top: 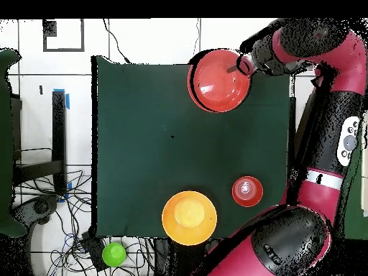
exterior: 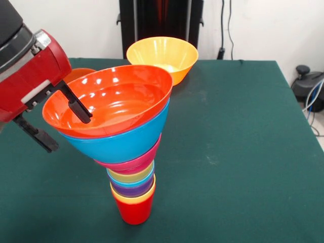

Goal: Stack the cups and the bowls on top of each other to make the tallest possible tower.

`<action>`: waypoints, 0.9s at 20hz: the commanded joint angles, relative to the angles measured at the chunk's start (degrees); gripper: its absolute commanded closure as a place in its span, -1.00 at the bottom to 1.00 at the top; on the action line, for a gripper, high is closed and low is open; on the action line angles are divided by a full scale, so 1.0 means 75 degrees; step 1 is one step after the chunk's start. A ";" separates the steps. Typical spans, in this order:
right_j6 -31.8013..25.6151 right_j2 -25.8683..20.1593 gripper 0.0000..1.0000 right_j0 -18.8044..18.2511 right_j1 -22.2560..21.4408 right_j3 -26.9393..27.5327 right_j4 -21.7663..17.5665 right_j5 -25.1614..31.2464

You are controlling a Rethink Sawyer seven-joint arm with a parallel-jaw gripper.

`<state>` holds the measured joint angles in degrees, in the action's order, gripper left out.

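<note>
The tower stands on the green table (exterior: pixel 243 152): a red cup (exterior: pixel 134 210) as base, several nested cups above it, then a pink bowl (exterior: pixel 134 162), a blue bowl (exterior: pixel 121 142) and a wide orange bowl (exterior: pixel 114 98) on top. My gripper (exterior: pixel 70 134) is open at the tower's left. One finger (exterior: pixel 78 107) hangs inside the orange bowl and the other is outside its rim. From overhead the orange bowl (top: pixel 219 80) tops the tower with my gripper (top: pixel 238 67) at its edge.
A large yellow-orange bowl (exterior: pixel 162 55) (top: pixel 189 217) sits upright behind the tower. A small orange bowl (exterior: pixel 78 75) (top: pixel 247 191) lies half hidden behind the tower's top. A green object (top: pixel 113 254) and cables lie off the table.
</note>
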<state>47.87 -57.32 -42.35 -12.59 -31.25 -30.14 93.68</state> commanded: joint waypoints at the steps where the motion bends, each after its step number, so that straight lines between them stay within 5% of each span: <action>1: 0.1606 0.0855 -1.00 0.0253 -0.0232 -0.0924 0.0120 -0.0687; 18: 0.1602 0.1596 -1.00 0.0527 -0.0363 -0.0891 0.0487 -0.0407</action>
<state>47.87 -50.78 -41.39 -14.38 -34.44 -26.00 89.84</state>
